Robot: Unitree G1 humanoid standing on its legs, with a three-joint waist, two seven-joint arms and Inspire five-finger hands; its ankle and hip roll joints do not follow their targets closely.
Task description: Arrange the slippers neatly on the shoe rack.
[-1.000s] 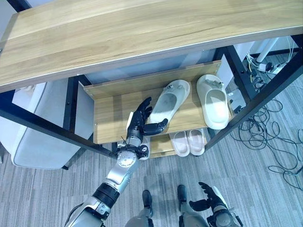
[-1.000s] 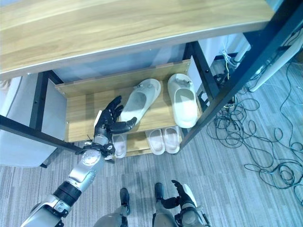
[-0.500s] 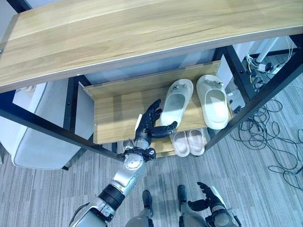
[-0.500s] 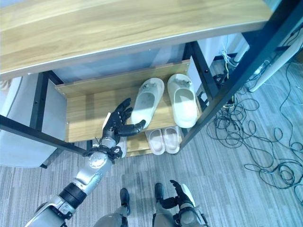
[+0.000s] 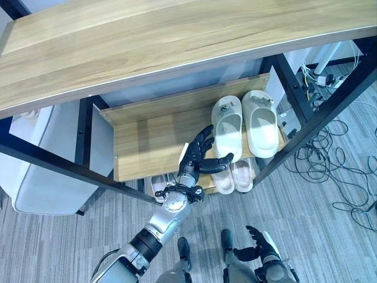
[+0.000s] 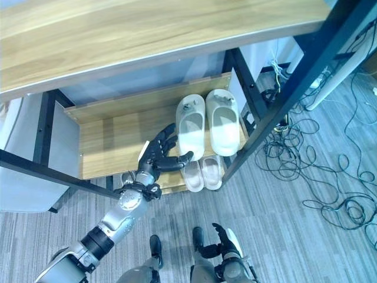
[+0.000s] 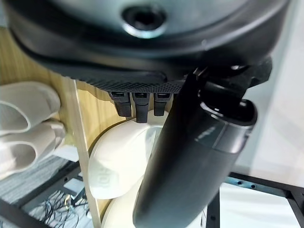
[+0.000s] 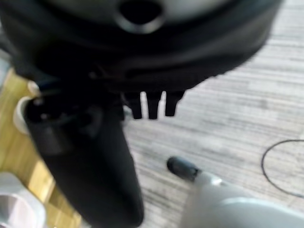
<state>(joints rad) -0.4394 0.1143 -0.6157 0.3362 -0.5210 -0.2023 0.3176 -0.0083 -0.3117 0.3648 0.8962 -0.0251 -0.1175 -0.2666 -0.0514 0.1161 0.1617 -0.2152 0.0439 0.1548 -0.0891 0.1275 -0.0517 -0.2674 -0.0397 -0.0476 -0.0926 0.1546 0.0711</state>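
Observation:
Two pale cream slippers lie side by side at the right end of the rack's middle shelf, toes toward the back. The left slipper now runs parallel to the right slipper. My left hand is open beside the left slipper's heel, with straight fingers along its left side and the thumb stretched under the heel end. In the left wrist view the slipper lies just past the fingers. My right hand hangs open low over the floor.
The wide wooden top board overhangs the shelf. A smaller white pair sits on the bottom shelf, with another slipper to its left. Black frame posts stand at both sides. Tangled cables cover the floor on the right.
My left hand has swept right along the shelf, pushing the angled left slipper over and turning it straight beside the right one. The camera view has shifted slightly.

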